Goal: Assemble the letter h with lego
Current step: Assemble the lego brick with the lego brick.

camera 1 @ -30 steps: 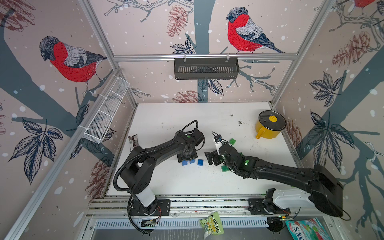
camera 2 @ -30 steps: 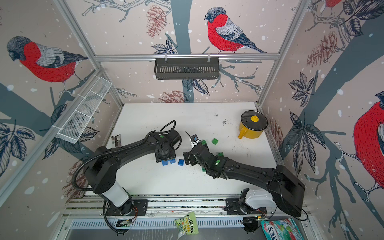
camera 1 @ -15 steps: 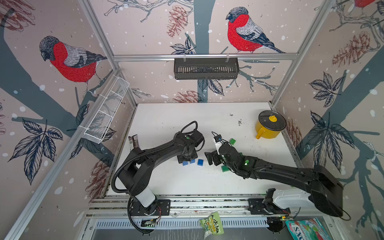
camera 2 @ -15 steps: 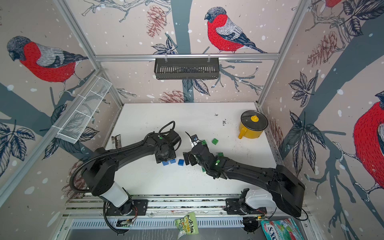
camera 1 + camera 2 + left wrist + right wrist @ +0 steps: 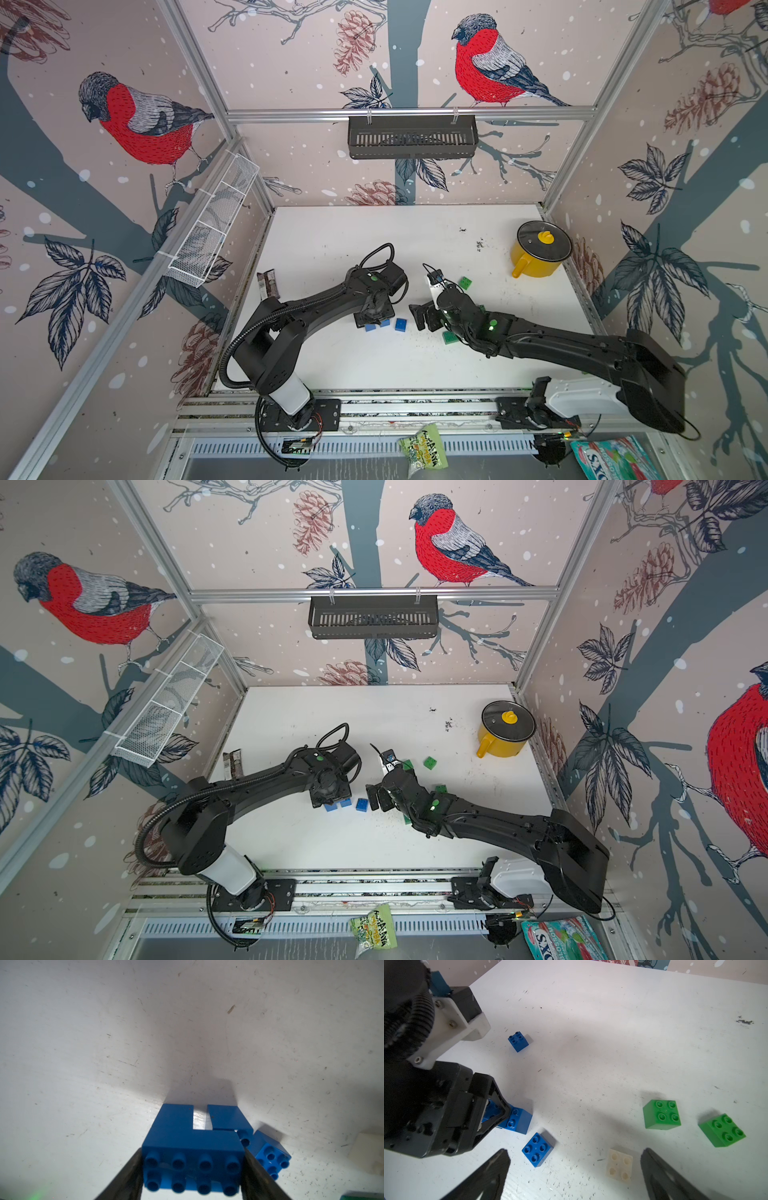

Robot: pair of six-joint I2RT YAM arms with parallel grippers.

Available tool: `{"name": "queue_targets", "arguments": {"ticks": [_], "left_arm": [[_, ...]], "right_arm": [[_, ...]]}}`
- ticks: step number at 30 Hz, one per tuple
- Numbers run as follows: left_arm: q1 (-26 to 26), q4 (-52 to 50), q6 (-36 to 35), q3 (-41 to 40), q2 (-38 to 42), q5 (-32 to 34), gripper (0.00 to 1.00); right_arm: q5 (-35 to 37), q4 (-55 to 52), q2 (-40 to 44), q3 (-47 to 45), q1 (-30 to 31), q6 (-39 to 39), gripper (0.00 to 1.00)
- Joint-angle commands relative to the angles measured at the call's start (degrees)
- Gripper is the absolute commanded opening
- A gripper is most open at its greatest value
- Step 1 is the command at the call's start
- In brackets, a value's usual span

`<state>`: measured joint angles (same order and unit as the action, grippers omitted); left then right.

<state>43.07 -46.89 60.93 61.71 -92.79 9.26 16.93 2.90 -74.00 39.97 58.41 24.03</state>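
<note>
The left gripper (image 5: 193, 1159) is closed part way on a long blue brick (image 5: 187, 1138) in the middle of the table (image 5: 332, 232). A small blue brick (image 5: 537, 1149) sits just right of it. The right gripper (image 5: 575, 1176) is wide open and empty, over a white brick (image 5: 619, 1165).

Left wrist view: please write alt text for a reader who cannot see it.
The left pincer grips a long blue lego brick by its ends, studs toward the camera. A small blue brick lies beside it on the white table.
</note>
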Motion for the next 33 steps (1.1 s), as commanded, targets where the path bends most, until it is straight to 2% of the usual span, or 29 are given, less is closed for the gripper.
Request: {"name": "queue_targets", "arguments": {"ticks": [1, 13, 19, 27, 33], "left_arm": [[0.05, -2.11, -1.21, -1.52, -0.71, -0.27, 0.60], [0.05, -1.49, -5.13, -2.21, -1.53, -1.76, 0.59], [0.07, -0.84, -12.92, 0.62, -1.07, -1.35, 0.59], [0.04, 1.38, -22.06, -1.21, 0.92, -2.36, 0.63], [0.09, 1.80, -22.10, -2.32, 1.69, -1.62, 0.71]], "right_arm": [[1.18, 0.84, 0.16, 0.11, 0.12, 0.00, 0.99], [1.44, 0.71, -0.01, 0.10, 0.07, -0.06, 0.99], [2.00, 0.71, 0.27, -0.03, 0.10, 0.21, 1.00], [3.07, 0.61, 0.35, -0.16, -0.05, 0.53, 1.00], [3.37, 0.88, 0.21, -0.24, -0.15, 0.59, 1.00]]}}
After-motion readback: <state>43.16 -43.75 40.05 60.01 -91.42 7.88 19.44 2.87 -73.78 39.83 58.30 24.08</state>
